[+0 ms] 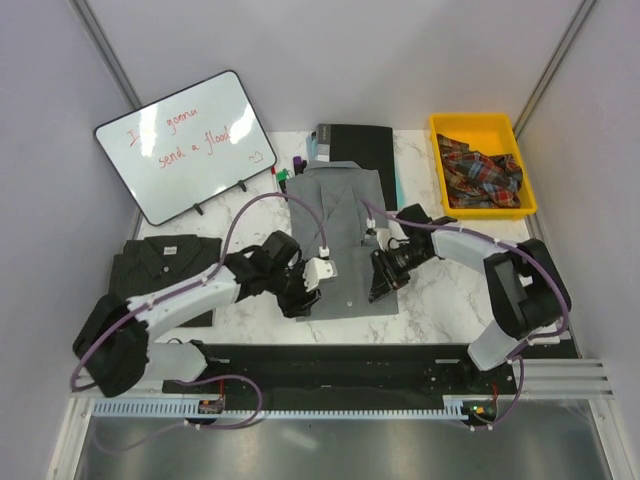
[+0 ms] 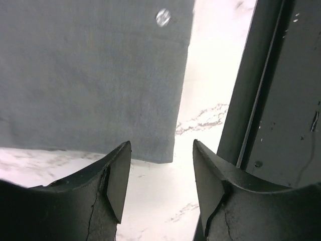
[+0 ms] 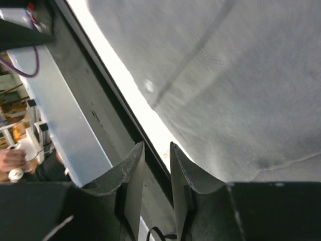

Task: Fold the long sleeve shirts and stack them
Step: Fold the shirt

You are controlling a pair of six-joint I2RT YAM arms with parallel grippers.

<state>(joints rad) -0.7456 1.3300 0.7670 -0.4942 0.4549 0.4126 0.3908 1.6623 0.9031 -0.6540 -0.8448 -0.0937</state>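
A plain mid-grey long sleeve shirt (image 1: 345,235) lies folded in the table's middle, collar to the far side. A dark charcoal shirt (image 1: 165,265) lies folded at the left. My left gripper (image 1: 300,300) hovers at the grey shirt's near left corner. In the left wrist view its jaws (image 2: 161,150) stand open over bare marble, the grey cloth (image 2: 95,75) just ahead. My right gripper (image 1: 380,290) is at the shirt's near right corner. In the right wrist view it (image 3: 157,148) shows a narrow empty gap, with grey cloth (image 3: 225,85) beside it.
A whiteboard (image 1: 188,145) leans at the back left. A yellow bin (image 1: 440,175) at the back right holds plaid cloth (image 1: 482,172). A black book with a teal edge (image 1: 355,145) lies behind the grey shirt. A black rail (image 1: 340,360) runs along the near edge.
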